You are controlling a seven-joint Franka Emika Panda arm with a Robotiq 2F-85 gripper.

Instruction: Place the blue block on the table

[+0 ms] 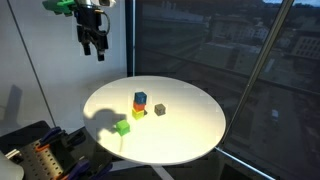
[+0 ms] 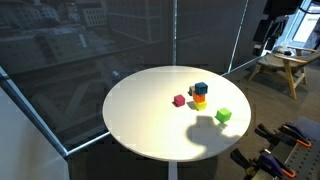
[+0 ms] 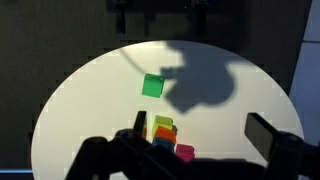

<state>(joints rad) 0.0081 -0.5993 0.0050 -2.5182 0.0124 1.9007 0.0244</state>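
Note:
The blue block (image 1: 140, 97) sits on top of a small stack, over an orange block (image 1: 139, 105) and a yellow one (image 1: 137, 113), near the middle of the round white table (image 1: 190, 135). The blue block also shows in an exterior view (image 2: 201, 88) and in the wrist view (image 3: 162, 142). My gripper (image 1: 97, 50) hangs high above the table's edge, far from the stack, open and empty. It also shows in an exterior view (image 2: 259, 45). In the wrist view its two fingers (image 3: 203, 135) stand wide apart.
A green block (image 1: 122, 127) lies alone toward the table's edge. A dark grey cube (image 1: 159, 109) and a red cube (image 2: 179, 100) sit close beside the stack. Dark windows surround the table. A wooden armchair (image 2: 283, 65) stands beyond it.

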